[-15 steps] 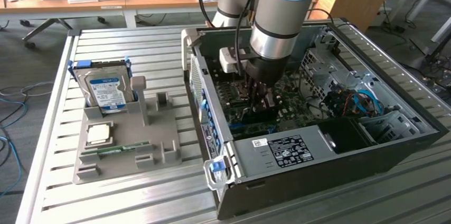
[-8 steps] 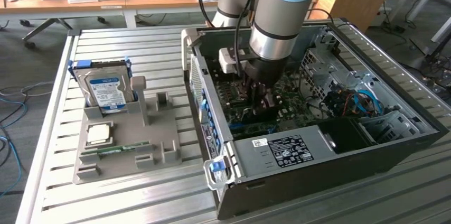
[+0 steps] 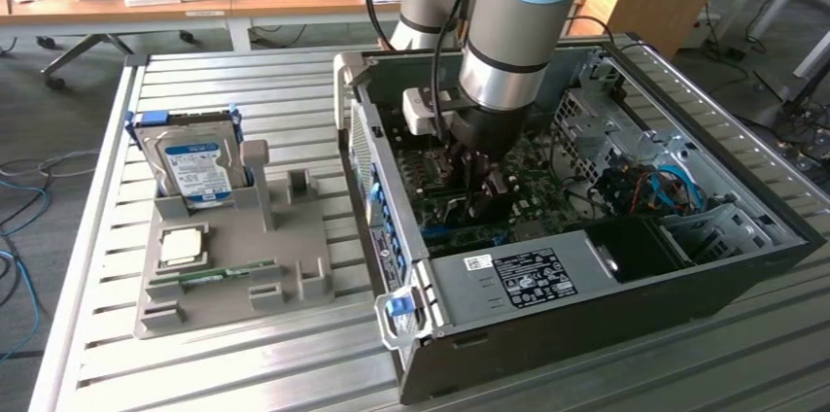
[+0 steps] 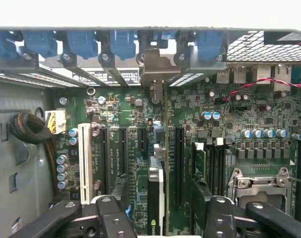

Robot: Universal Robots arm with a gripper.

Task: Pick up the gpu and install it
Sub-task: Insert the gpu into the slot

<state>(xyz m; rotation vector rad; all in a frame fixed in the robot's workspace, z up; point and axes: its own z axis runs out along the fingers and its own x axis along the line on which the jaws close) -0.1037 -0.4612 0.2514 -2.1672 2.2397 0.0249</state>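
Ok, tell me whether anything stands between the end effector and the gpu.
Nothing visible does. The gpu stands edge-on on the motherboard, between the fingers of the open end effector, with a bare gap on each side of the card.

You see the gpu [image 4: 156, 198] edge-on in the wrist view; its lower end is cut off by the frame. In the exterior view the gripper [image 3: 483, 188] hides it. Labels on the power supply [image 3: 526, 276] and hard drive [image 3: 197, 167] are too small to read.
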